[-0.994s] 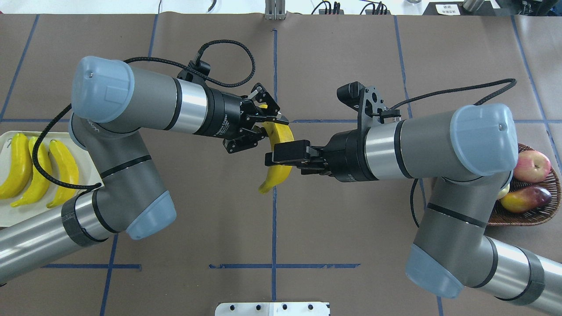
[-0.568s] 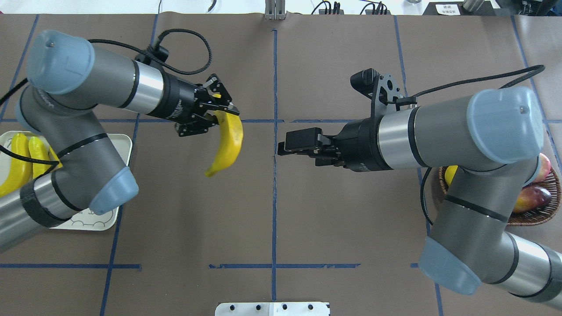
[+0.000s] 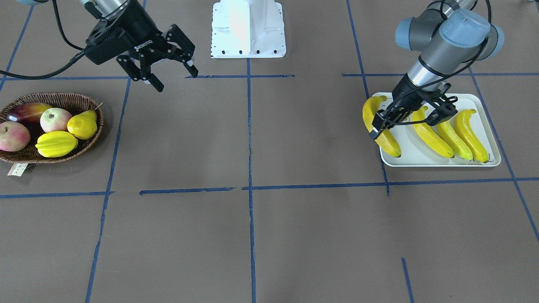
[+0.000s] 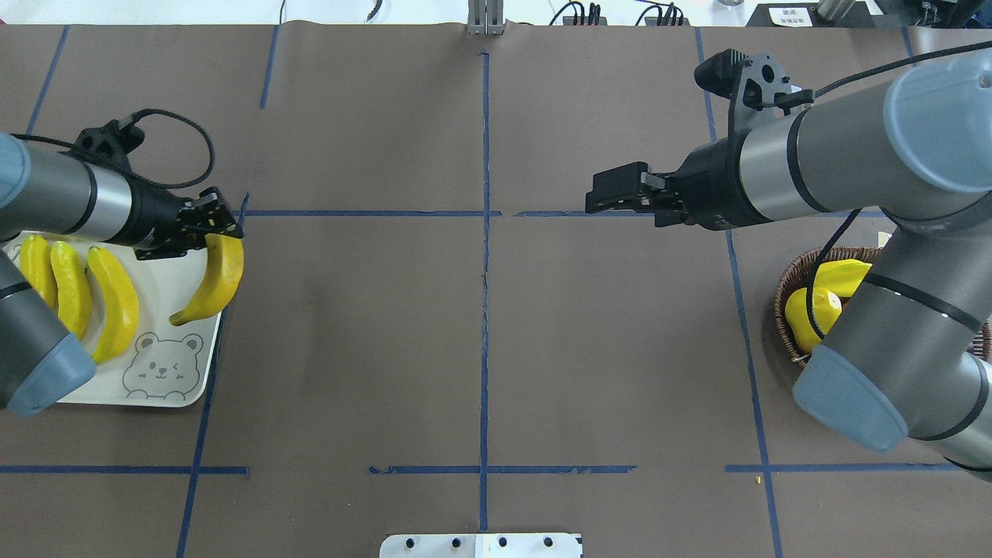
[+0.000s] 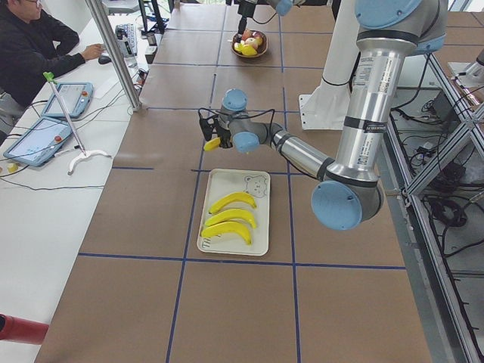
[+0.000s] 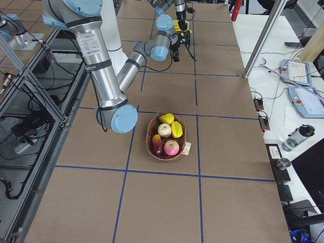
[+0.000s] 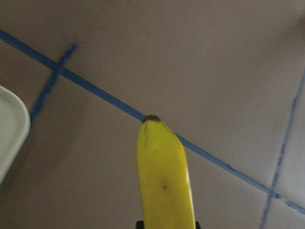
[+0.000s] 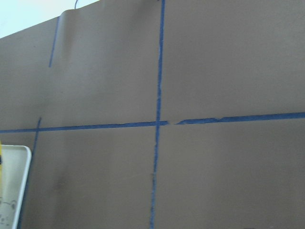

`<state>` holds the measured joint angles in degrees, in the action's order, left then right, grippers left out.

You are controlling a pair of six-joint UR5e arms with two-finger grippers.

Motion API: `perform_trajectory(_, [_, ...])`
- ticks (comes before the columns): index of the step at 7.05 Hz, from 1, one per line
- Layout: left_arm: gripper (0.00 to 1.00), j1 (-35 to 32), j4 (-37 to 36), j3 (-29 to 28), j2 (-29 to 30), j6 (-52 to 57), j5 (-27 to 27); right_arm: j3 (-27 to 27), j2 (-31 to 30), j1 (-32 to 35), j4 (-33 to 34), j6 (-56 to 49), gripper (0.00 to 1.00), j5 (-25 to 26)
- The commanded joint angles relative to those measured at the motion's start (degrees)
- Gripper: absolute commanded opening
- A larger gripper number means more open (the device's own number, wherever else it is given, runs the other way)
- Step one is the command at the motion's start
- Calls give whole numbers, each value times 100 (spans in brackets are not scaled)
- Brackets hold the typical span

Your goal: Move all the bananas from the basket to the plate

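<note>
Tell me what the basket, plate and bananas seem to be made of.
The basket looks like dark woven wicker, matt, strands visible. The plate is smooth off-white with a printed bear, probably plastic or melamine. The bananas are evenly yellow and unblemished, likely plastic replicas.

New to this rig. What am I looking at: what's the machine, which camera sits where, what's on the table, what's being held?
It is a robot with two arms at one table, each arm ending in a two-finger gripper. Four fixed cameras watch: one over the robot's shoulders, one facing it, one at each table end. Two more ride on the wrists. The left gripper is shut on a banana, held raised at the edge of the plate, where three bananas already lie. The right gripper is open and empty. The basket holds only other fruit, such as apples, a pear and a starfruit.
</note>
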<state>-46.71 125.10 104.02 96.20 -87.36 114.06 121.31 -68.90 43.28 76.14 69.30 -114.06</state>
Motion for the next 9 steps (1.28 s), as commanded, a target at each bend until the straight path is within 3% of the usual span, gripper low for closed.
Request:
perform_trajectory(1, [0, 118, -3, -92, -540, 578, -418, -28, -131, 381, 856, -1378, 100, -63])
perform_trajectory(4, [3, 470, -3, -268, -541, 580, -534, -195, -361, 1015, 868, -1991, 100, -625])
perform_trajectory(6, [99, 488, 14, -251, -550, 588, -543, -292, -352, 1164, 876, -2043, 100, -652])
perform_trajectory(8, [99, 401, 5, -76, -568, 763, -421, -344, -439, 1506, 1156, -2672, 100, -845])
perform_trajectory(9, [99, 252, -12, 195, -689, 999, -90, -345, -457, 1673, 1453, -3059, 100, -854])
